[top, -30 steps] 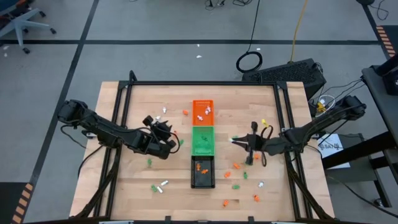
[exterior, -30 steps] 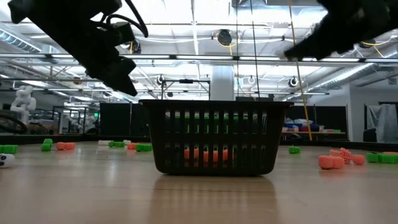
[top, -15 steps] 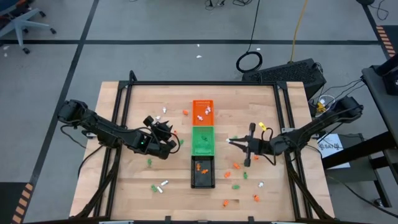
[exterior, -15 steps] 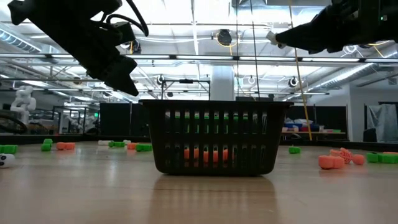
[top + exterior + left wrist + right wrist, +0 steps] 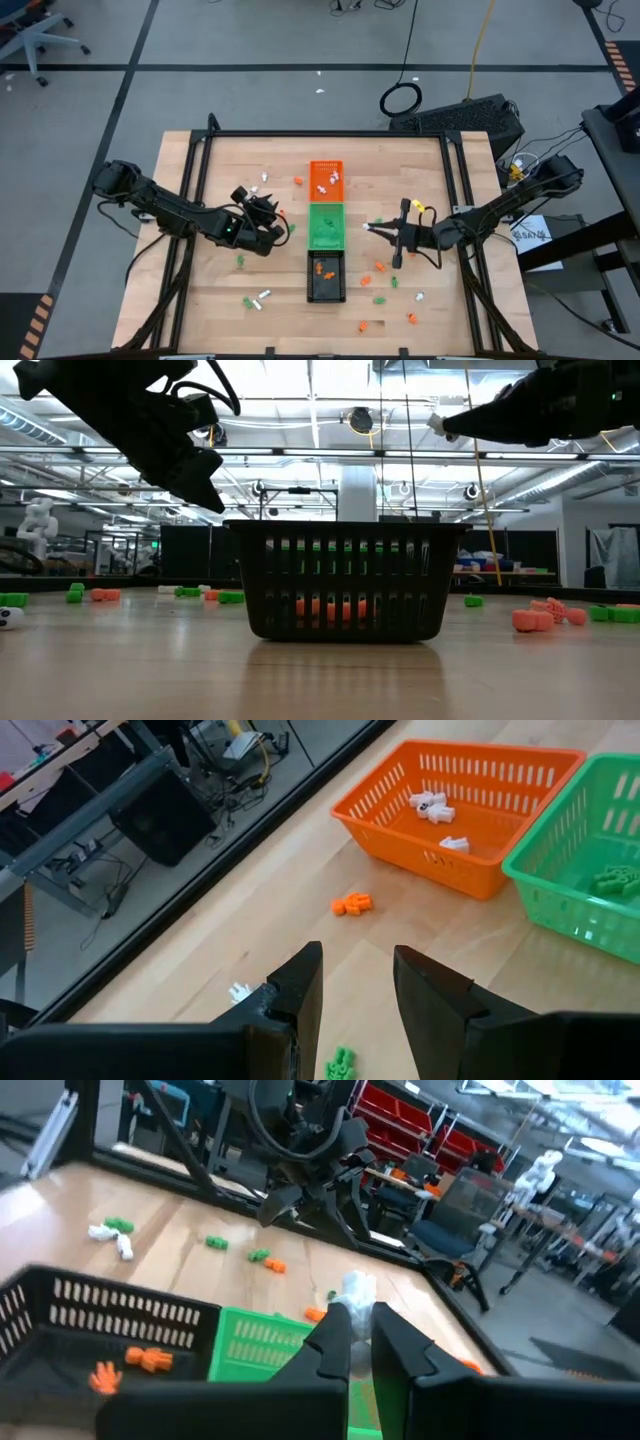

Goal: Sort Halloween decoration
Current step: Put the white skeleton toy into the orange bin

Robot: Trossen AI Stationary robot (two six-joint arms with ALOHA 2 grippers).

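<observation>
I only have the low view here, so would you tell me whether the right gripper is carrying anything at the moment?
Observer: Yes. The right wrist view shows the right gripper shut on a white trinket.
Operator: Thank you. Where is it relative to the trays?
Observer: From above, it hangs just right of the green tray, the middle of three in a column.
Operator: And what is in the orange tray, which I cannot see?
Observer: The left wrist view shows white trinkets lying in the orange tray.
Operator: Is the left gripper holding anything?
Observer: No. The left gripper is open and empty, above bare table left of the trays.
</observation>
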